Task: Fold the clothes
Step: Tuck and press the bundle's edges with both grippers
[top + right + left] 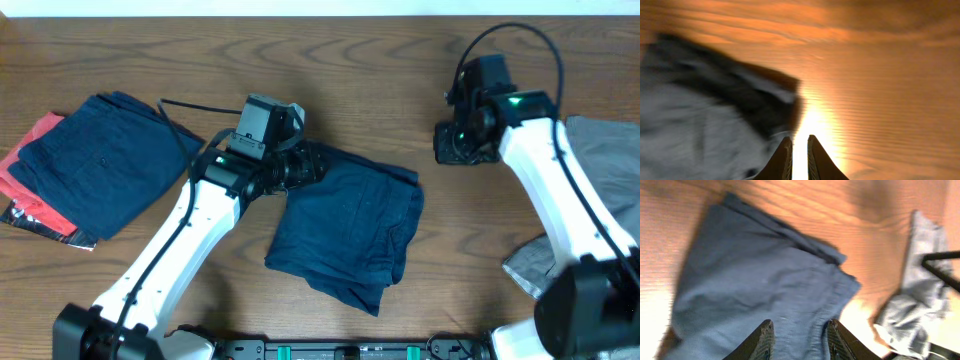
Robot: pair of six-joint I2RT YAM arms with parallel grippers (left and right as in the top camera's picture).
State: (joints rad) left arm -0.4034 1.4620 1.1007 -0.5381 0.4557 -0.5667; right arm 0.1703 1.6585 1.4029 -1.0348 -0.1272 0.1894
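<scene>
A: Left claw (800, 324), state?
B: Fingers (765, 341) stand apart; navy shorts (765, 280) lie under the gap; whether either pad touches cloth, cannot tell; the wrist view is smeared.
A: And from overhead?
B: The claw tips are hidden under the arm's own wrist and camera; that wrist sits at the shorts' upper left corner; the shorts lie folded and rumpled mid-table, with layered edges at the lower right.
A: Right claw (799, 141)?
B: A narrow slit apart; nothing in the slit, only bright table (880, 75) showing through; it hangs over bare wood, well apart from the shorts.
A: What is beside it?
B: Blurred cloth (700, 115) to the left in its wrist view, pale with a dark fold; which garment it is, cannot tell.
A: Outward?
B: Grey garment (600, 160) at the right edge, cut off by the frame and partly behind the right arm; second navy garment (95, 160) folded at far left, lying on a red garment (32, 212); only the red one's margins show.
</scene>
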